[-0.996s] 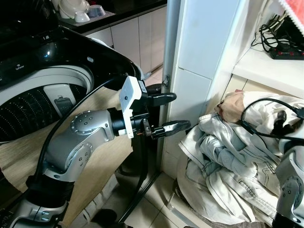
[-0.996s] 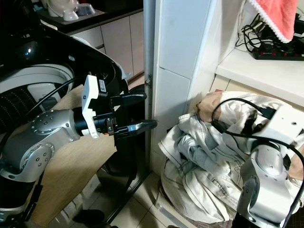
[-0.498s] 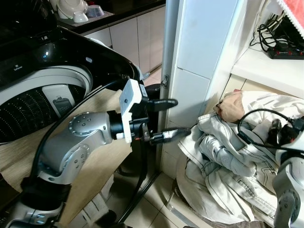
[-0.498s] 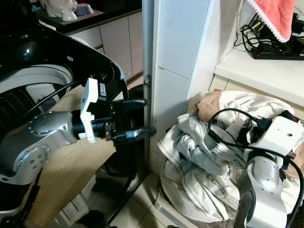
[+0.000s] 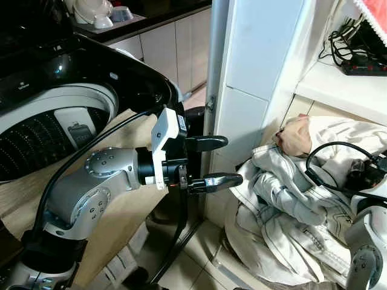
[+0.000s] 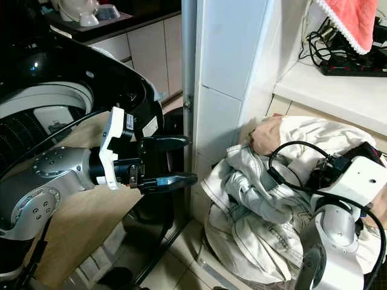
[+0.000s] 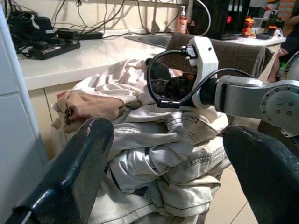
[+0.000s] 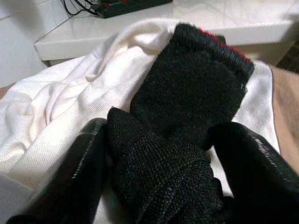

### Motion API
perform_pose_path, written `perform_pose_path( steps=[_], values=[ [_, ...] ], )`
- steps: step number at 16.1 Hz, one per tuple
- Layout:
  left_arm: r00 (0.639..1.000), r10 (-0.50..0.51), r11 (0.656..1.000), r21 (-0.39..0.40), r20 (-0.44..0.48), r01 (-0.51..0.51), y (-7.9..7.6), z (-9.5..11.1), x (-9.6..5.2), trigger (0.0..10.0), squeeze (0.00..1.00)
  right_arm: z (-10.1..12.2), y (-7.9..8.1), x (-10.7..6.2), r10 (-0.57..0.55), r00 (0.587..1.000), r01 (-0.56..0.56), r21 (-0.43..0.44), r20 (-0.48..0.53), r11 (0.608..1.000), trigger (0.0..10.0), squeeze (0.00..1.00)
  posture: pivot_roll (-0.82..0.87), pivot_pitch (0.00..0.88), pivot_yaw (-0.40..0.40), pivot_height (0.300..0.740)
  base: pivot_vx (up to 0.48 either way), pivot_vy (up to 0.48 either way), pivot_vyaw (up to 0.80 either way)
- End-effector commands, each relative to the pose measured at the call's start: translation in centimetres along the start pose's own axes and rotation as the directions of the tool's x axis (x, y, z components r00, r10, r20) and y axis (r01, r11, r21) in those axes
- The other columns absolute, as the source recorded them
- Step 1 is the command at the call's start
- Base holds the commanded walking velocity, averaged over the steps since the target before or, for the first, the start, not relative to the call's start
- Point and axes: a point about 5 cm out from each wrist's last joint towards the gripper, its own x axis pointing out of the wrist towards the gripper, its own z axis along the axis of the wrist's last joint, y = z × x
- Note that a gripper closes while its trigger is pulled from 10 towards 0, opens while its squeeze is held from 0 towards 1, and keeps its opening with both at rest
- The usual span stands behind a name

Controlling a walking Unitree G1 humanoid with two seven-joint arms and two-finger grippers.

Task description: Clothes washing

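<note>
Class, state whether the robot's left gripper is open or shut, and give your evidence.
Open. The left gripper has its two black fingers spread well apart with nothing between them, held beside the laundry pile.
</note>
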Motion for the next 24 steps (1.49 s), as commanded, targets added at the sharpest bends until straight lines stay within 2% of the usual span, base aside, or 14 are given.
perform_pose_path(
  steps=[1,18,21,24],
  values=[
    [1.000,-0.007,1.000,0.014,-0.006,0.008,-0.1,0.4,-0.1,10.0,0.00,-0.1,-0.2,0.0,-0.013,1.000,0.013,0.012,-0.004,1.000,0.0,0.00,-0.12,0.000,0.015,0.740,0.000,0.000,0.00],
    [1.000,-0.024,0.999,0.028,-0.011,0.024,-0.2,0.5,0.0,10.0,0.00,0.6,-0.1,0.0,-0.030,0.999,0.029,0.017,0.044,0.999,0.0,0.00,-0.12,0.000,0.013,0.740,0.000,0.000,0.00],
    [1.000,-0.002,1.000,0.024,0.021,0.002,-0.1,0.8,0.0,10.0,0.00,3.2,0.1,-0.2,-0.045,0.982,0.046,0.001,0.181,0.999,0.0,0.00,-0.12,0.000,0.015,0.740,0.000,0.000,0.00],
    [0.988,0.079,0.997,0.011,0.130,-0.081,1.0,2.2,-0.1,10.0,0.00,7.3,1.9,-1.1,0.042,0.909,-0.007,-0.087,0.414,0.996,0.0,0.00,-0.12,0.000,0.013,0.740,0.000,0.000,0.00]
  ],
)
